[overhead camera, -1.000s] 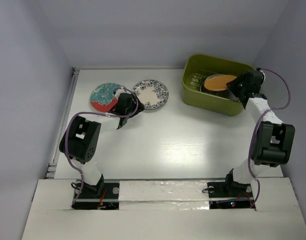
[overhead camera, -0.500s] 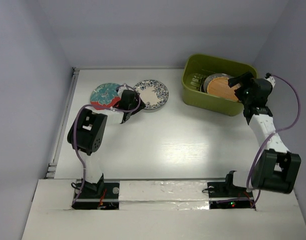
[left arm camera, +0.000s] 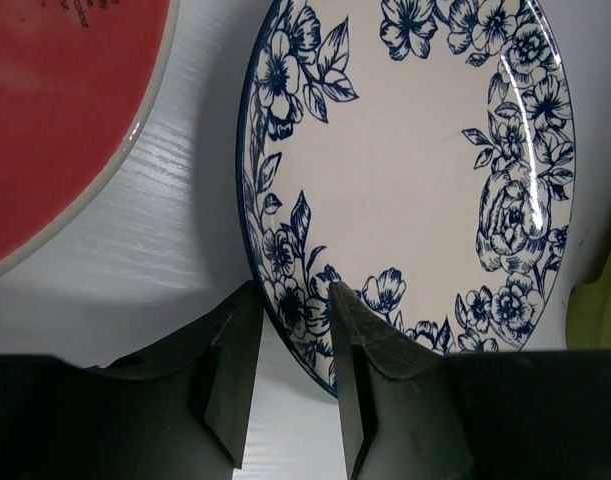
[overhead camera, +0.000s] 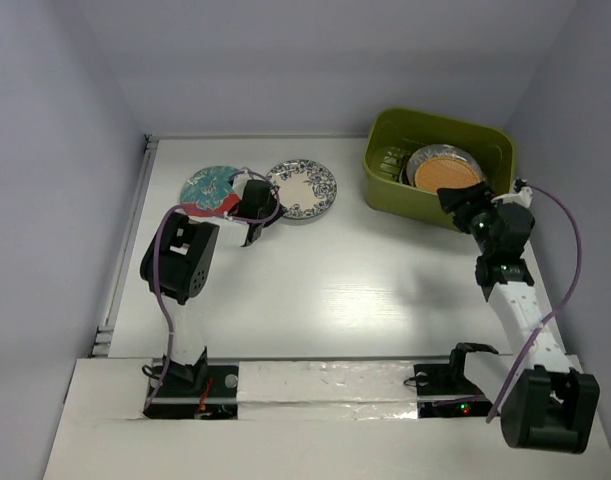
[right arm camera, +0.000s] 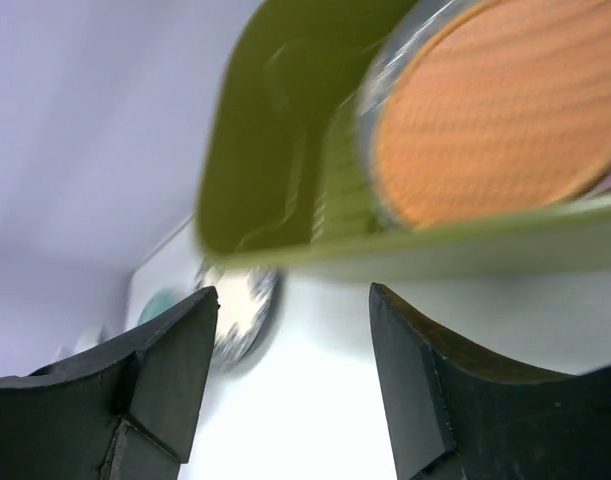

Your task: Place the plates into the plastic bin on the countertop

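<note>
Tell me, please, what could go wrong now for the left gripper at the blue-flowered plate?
The left gripper straddles only the rim of the white-blue floral plate, so the plate might tilt or slip out when lifted. The red-teal floral plate lies close beside it and could be nudged as the arm moves.

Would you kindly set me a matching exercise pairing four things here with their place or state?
1. orange plate
2. white-blue plate
3. red-teal plate
4. right gripper

a. open, holding nothing
b. lying in the plastic bin
c. rim between the jaws of the left gripper
d. leftmost plate on the countertop

Pairs: 1-b, 2-c, 3-d, 4-a
</note>
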Robot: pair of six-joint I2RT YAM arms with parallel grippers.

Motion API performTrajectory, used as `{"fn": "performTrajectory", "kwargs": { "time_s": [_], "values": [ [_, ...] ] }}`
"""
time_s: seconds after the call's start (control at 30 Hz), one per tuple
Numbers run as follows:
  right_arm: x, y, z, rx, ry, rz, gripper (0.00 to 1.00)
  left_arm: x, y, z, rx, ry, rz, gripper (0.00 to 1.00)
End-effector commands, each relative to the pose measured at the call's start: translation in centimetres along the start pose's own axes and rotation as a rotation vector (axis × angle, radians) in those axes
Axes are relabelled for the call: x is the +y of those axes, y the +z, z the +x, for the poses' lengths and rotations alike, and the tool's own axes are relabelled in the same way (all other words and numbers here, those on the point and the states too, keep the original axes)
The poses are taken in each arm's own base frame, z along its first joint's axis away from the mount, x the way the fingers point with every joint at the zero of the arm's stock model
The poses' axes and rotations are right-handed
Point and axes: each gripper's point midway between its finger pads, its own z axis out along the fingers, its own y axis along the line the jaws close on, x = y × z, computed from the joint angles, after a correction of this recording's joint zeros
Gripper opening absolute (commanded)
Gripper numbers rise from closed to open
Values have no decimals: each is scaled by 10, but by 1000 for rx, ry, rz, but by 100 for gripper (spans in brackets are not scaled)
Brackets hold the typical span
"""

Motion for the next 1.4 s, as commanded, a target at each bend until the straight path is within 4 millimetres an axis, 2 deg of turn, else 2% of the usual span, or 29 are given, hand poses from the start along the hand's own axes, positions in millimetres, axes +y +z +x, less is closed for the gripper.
{"fn": "performTrajectory", "kwargs": {
  "time_s": [0.0,0.1,0.2,0.23,0.3,0.33,0.37,0.4,0.47,0.5,0.53,0.57,0.6,0.63,0.67,0.7,0.73,0.77,0.83,0.9,0.97,1.03,1.07,1.1,1.2,1.37],
  "values": [
    [46,-16,24,39,-21,-195,69,-6,5,-14,-60,-13,14,30],
    [64,-28,62,106,-7,-249,70,-3,8,-12,-69,-17,13,24],
    [81,-41,98,194,7,-315,72,-1,11,-10,-66,-16,16,1],
    [85,-44,107,213,8,-331,72,-3,9,-9,-62,-16,31,0],
    [92,-52,128,247,10,-362,75,-8,0,-8,-61,-18,77,0],
    [92,-53,134,256,11,-361,76,-22,-12,-19,-93,-32,138,0],
    [90,-51,138,261,14,-360,78,-12,-19,-11,-83,-35,131,0],
    [85,-52,148,284,27,-353,82,-15,-27,-14,-92,-49,153,0],
    [84,-50,153,283,44,-367,87,-15,-50,-16,-109,-66,196,0],
    [77,-46,160,301,53,-343,92,-17,-58,-18,-118,-79,216,0],
    [73,-46,168,319,55,-336,94,-29,-73,-28,-142,-92,270,0],
    [74,-44,168,312,60,-343,96,-20,-79,-20,-127,-94,264,0],
    [71,-42,180,347,69,-332,99,-21,-85,-20,-126,-100,279,0],
    [70,-40,183,352,72,-335,100,-25,-92,-21,-130,-112,305,0],
    [77,-42,188,363,77,-360,100,-32,-102,-23,-126,-119,346,0],
    [79,-41,193,376,85,-364,100,-28,-107,-17,-111,-123,356,0],
    [77,-38,202,400,86,-353,100,-39,-118,-16,-88,-125,415,0],
    [84,-39,207,410,92,-376,100,-36,-122,-9,-69,-126,423,0],
    [79,-34,222,438,89,-350,100,-47,-139,-9,-56,-136,500,0],
    [84,-31,227,444,107,-363,100,-43,-147,-1,-29,-149,518,0],
    [78,-26,240,467,115,-341,100,-51,-163,-3,-29,-158,577,0],
    [68,-20,247,471,123,-299,100,-48,-171,1,-16,-165,592,0],
    [66,-18,247,460,129,-298,100,-54,-183,-2,-19,-163,631,0],
    [54,-16,254,464,138,-257,100,-55,-188,2,-9,-163,643,0],
    [44,-13,265,488,140,-232,100,-59,-203,3,6,-165,688,0],
    [53,-14,283,542,150,-278,97,-69,-229,3,27,-172,779,0]
  ]
}}
